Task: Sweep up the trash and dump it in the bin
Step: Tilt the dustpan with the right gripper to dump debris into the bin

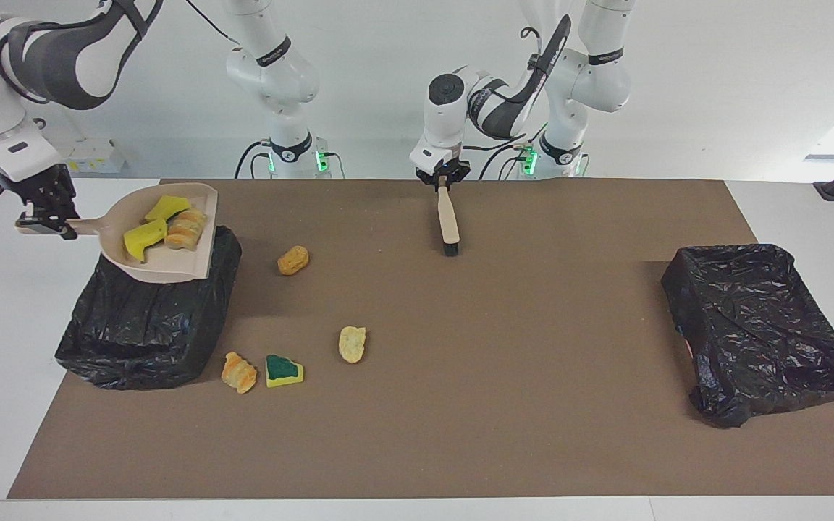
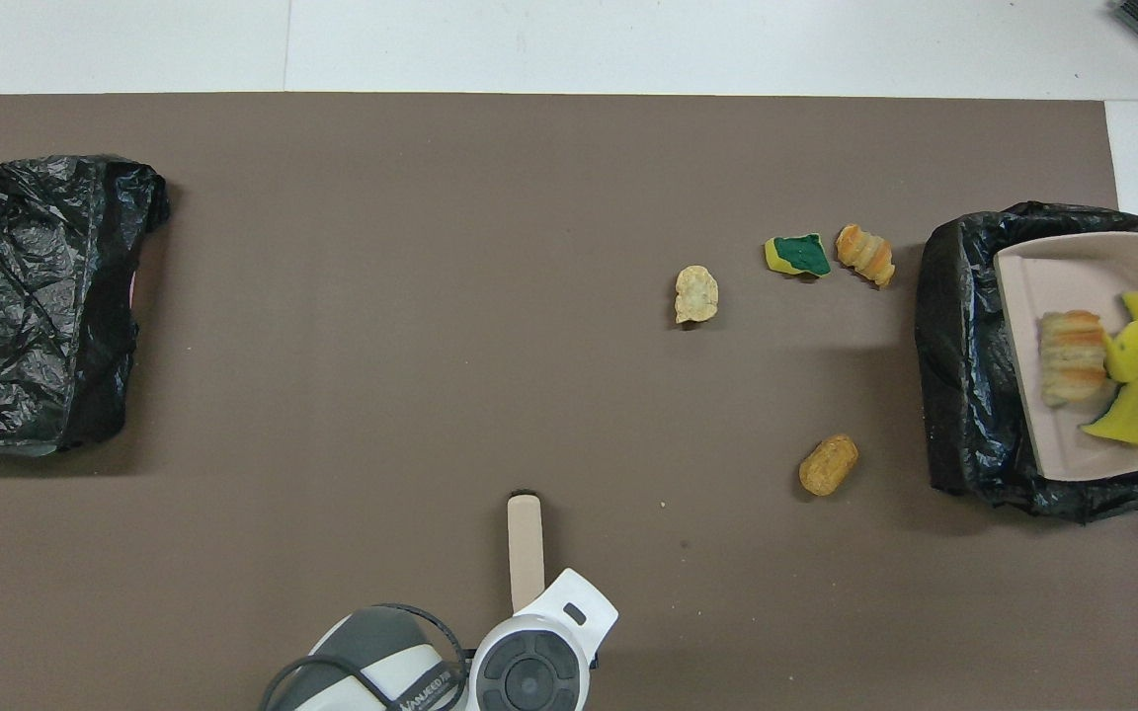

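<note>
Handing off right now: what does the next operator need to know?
Right tool: shut on the handle of the beige plastic dustpan, which it holds over the black-bagged bin at the right arm's end.
Left tool: at the handle top of the beige brush, bristles on the brown mat.
Done: two yellow sponge chunks and one bread-like lump are in the pan.
Left: dump them, then sweep up the tan lump, pale lump, green-topped sponge and orange lump.
</note>
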Controlling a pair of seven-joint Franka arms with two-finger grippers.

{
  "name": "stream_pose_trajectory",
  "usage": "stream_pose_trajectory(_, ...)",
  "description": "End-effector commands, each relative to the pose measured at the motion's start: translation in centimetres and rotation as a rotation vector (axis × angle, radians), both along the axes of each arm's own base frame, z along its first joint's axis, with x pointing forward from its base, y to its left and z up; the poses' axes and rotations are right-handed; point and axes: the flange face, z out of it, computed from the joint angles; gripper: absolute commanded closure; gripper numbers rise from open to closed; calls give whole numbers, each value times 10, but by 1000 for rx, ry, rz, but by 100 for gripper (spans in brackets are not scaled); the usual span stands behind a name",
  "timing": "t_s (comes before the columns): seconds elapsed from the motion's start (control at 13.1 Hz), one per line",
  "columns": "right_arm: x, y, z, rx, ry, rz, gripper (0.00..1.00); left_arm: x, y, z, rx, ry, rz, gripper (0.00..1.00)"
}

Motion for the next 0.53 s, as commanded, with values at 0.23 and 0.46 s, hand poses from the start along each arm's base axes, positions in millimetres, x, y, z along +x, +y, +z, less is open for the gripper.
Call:
stream_pose_trajectory(0.23, 17, -4, -9, -276, -54, -170, 100, 74, 16, 57, -25, -66, -25, 0)
stream_pose_trajectory(0.46, 38, 12, -35, -453, -31, -200, 100, 125, 48, 82, -14, -128, -42, 0)
